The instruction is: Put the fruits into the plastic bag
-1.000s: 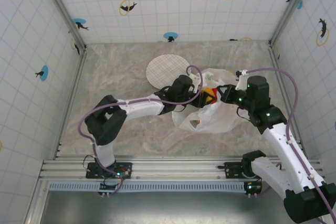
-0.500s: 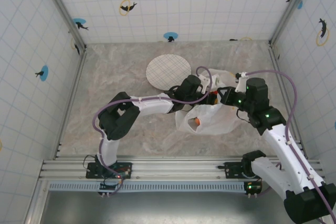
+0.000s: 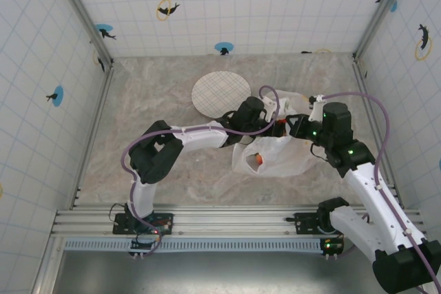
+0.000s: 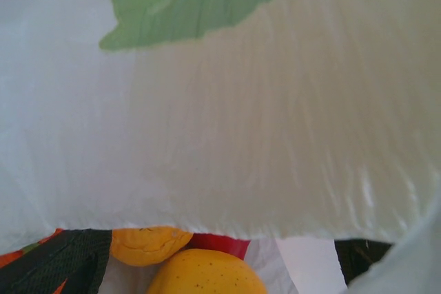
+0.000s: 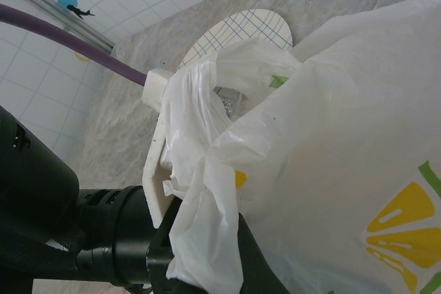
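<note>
Left end effector deep inside plastic bag mouth, centre-right of top view; spread wide. Right end effector at bag rim, grip hidden. Fruits already inside. Thin, soft, slippery film: best pinched at rim.

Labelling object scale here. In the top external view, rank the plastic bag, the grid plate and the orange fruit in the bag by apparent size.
1. plastic bag, largest.
2. grid plate, its near edge hidden by the left arm.
3. orange fruit, clearly smallest.
</note>
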Tool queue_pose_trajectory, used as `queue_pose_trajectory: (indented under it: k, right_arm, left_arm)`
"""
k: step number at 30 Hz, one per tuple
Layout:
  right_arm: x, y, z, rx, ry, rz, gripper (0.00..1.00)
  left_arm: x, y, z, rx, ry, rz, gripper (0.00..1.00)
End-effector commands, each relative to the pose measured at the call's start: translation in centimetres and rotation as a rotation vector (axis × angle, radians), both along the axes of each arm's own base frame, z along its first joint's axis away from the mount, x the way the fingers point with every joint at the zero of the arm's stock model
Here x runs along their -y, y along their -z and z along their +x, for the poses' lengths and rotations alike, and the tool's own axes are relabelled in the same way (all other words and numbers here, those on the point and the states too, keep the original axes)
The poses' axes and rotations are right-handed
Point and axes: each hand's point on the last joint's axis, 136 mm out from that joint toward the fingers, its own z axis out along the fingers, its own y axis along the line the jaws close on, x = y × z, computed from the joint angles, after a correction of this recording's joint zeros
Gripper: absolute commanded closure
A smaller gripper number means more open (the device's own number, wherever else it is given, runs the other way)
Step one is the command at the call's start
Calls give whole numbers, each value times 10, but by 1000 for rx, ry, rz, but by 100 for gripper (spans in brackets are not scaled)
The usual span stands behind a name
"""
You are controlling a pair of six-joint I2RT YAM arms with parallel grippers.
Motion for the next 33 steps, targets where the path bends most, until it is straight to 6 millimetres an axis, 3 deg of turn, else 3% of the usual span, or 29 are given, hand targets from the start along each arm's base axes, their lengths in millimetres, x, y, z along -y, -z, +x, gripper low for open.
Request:
queue_pose_trajectory:
  k: [1, 5, 15, 16, 27, 33]
  right_arm:
    - [3, 0, 0, 10, 4, -32, 100]
    - [8, 3, 0, 6, 14, -71, 100]
    - [12, 6, 2, 5, 23, -93, 100]
    - [11, 6, 3, 6, 21, -92, 100]
    - [9, 9, 6, 4, 16, -84, 100]
    - [10, 11, 6, 0, 18, -87, 100]
  left_arm:
    - [-9, -13, -4, 64, 9, 17, 13]
    - [-33, -17, -5, 122, -26, 68, 11]
    - [-120, -26, -5, 174, -154, 150, 9]
    - [-133, -17, -8, 162, -165, 175, 9]
    - [-203, -9, -6, 154, -310, 240, 9]
    - [-232, 16, -2, 78, -429, 291, 8]
